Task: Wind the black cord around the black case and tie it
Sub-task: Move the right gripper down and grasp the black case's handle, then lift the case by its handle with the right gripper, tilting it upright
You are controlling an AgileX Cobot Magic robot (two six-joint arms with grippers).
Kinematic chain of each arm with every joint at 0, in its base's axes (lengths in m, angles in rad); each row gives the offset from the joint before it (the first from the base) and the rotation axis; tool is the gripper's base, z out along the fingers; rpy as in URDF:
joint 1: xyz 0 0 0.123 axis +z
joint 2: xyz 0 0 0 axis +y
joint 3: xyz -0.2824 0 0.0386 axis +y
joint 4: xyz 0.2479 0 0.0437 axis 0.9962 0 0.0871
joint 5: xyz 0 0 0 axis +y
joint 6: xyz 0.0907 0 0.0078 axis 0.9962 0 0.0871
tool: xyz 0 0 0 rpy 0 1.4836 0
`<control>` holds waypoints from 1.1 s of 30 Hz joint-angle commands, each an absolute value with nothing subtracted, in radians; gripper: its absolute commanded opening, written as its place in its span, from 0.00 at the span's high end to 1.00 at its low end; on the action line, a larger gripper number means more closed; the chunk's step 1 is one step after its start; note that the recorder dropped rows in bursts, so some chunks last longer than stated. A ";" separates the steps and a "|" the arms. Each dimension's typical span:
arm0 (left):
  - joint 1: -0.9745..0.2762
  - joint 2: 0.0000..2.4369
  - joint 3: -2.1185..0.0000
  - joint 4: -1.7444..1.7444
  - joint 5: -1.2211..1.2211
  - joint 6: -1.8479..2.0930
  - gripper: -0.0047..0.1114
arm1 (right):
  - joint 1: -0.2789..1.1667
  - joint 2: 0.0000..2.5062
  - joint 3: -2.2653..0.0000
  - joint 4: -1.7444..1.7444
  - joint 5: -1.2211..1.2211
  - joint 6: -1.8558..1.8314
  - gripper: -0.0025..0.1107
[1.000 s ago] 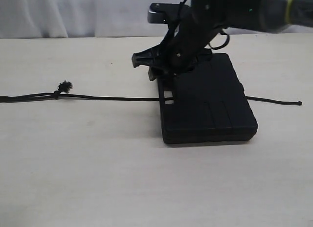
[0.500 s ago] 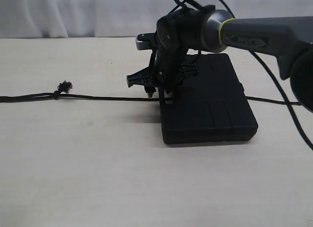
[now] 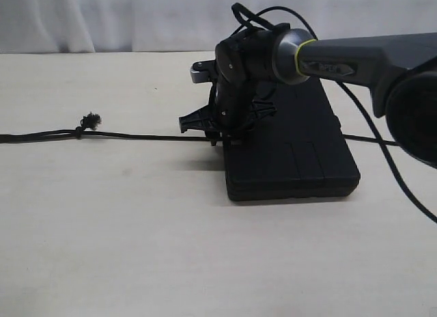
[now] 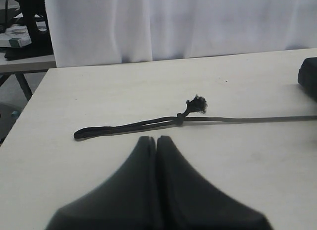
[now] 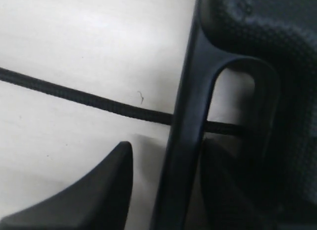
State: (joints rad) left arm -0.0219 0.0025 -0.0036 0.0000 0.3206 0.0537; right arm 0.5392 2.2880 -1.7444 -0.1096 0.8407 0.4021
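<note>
Stretching left-to-right, black cord (image 3: 150, 136) underlies black case (image 3: 300, 153) — right gripper (image 5: 171, 155) spread, left gripper (image 4: 156, 138) closed.

Right arm (image 3: 369, 57): dark grey tubular link bearing a pale printed marking (image 3: 334, 69), a yellow-green ring (image 3: 300, 55) and a silver-grey rounded joint housing (image 3: 285, 47), with glossy black cables (image 3: 242, 16) looping above it and trailing beneath. Left gripper (image 4: 156, 140): two smooth matte black fingers (image 4: 133, 190), broad at the base and tapering to rounded tips.
</note>
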 commanded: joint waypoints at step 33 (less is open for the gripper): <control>-0.025 0.000 0.000 0.000 0.307 0.053 0.96 | 0.535 1.985 -1.749 -0.120 1.033 0.375 0.94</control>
